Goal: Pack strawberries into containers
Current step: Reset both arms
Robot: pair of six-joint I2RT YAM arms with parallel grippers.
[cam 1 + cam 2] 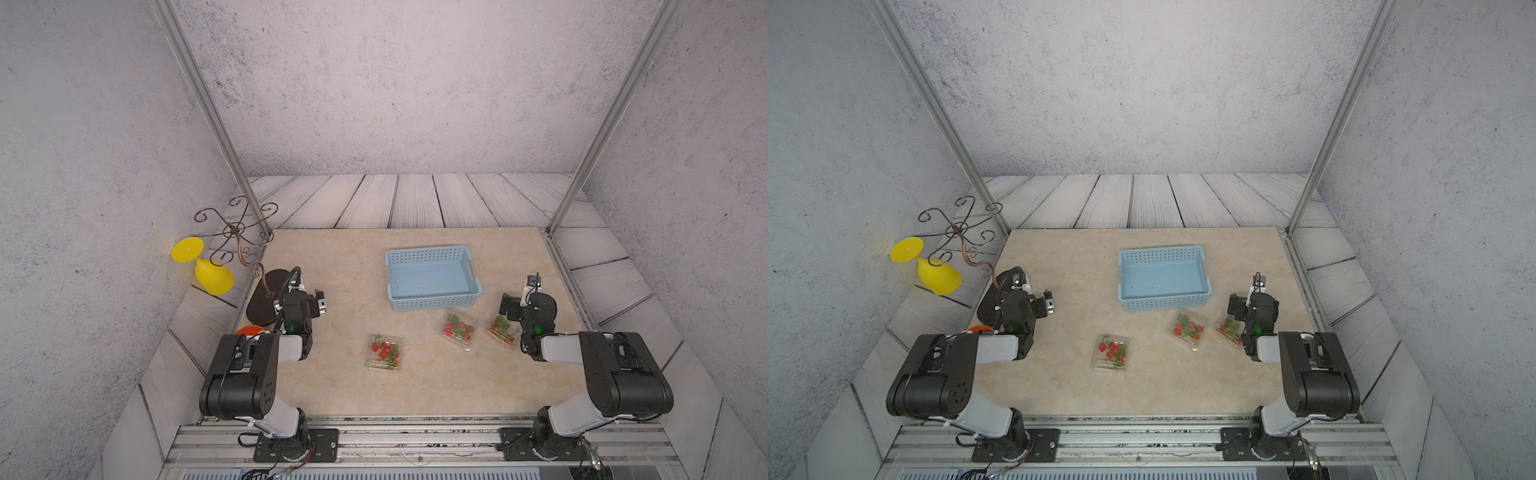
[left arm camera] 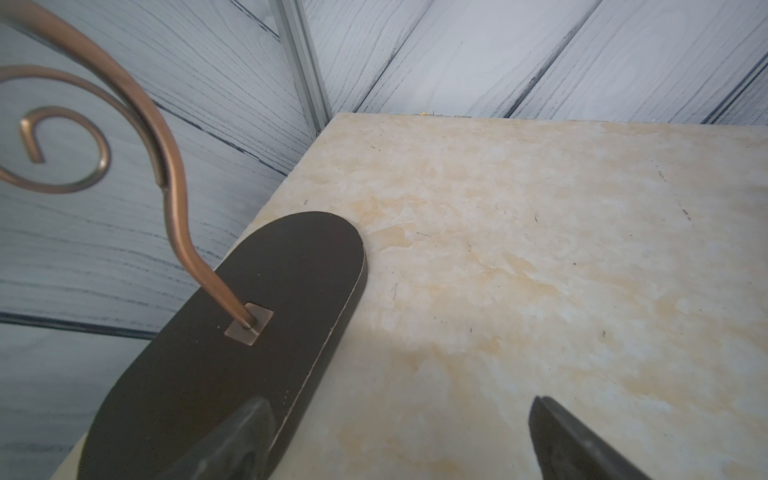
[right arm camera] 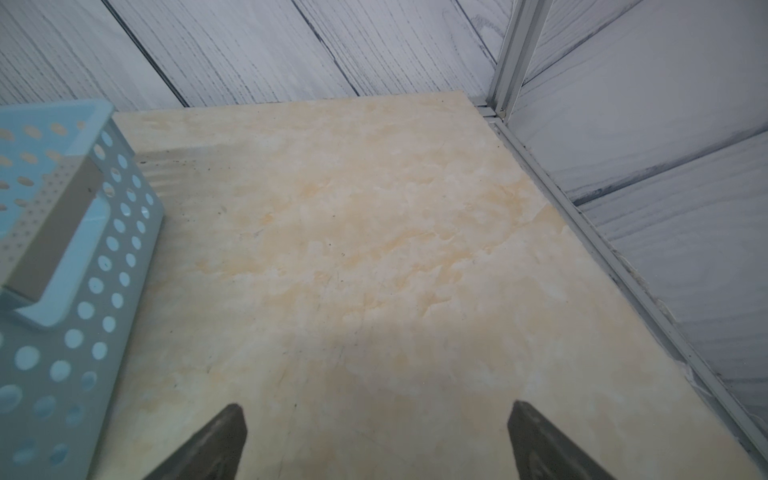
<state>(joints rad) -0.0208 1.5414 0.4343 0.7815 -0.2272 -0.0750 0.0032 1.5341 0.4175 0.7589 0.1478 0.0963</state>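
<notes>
On the table (image 1: 340, 390), in front of the blue basket (image 1: 428, 254), you see the three containers (image 1: 384, 352) with the strawberries (image 1: 384, 347) inside | left gripper (image 2: 395, 409): jaws wide apart, holding nothing, next to the dark stand base (image 2: 232, 332) | right gripper (image 3: 376, 407): jaws wide apart, empty, beside the basket, near the rightmost container.

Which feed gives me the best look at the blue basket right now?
The top views: both show the whole blue basket, all four walls and its floor. The right wrist view catches only one perforated end with its handle slot; the left wrist view shows none of it.
</notes>
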